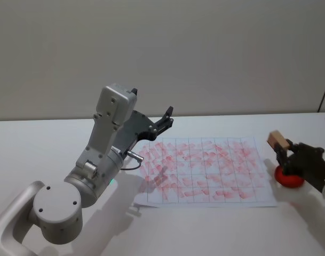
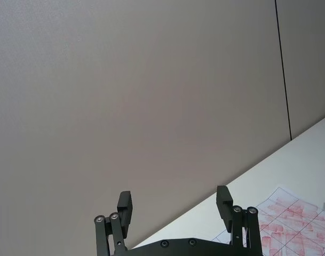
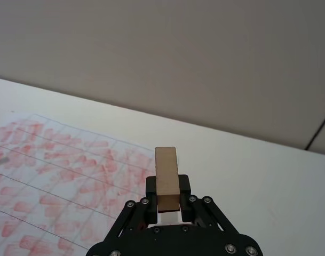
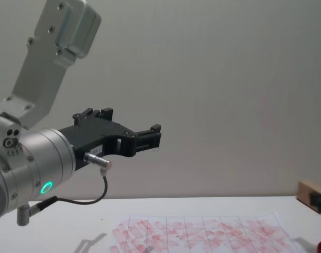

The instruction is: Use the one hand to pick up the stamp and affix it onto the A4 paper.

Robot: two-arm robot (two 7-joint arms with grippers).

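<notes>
The stamp [image 1: 277, 140], a small tan wooden block, is held up off the table by my right gripper [image 1: 282, 150], just past the right edge of the A4 paper [image 1: 205, 170]. In the right wrist view the black fingers are shut on the stamp's [image 3: 166, 175] lower end, with the gridded sheet [image 3: 55, 170] and its pale red marks lying beyond. My left gripper [image 1: 167, 114] hangs open and holds nothing, raised above the sheet's far left corner. Its two fingers stand well apart in the left wrist view [image 2: 173, 197].
A low round red ink pad [image 1: 289, 177] sits on the white table under my right gripper, right of the sheet. The large silver left arm [image 1: 98, 165] stands over the table's left part. A plain wall rises behind the table.
</notes>
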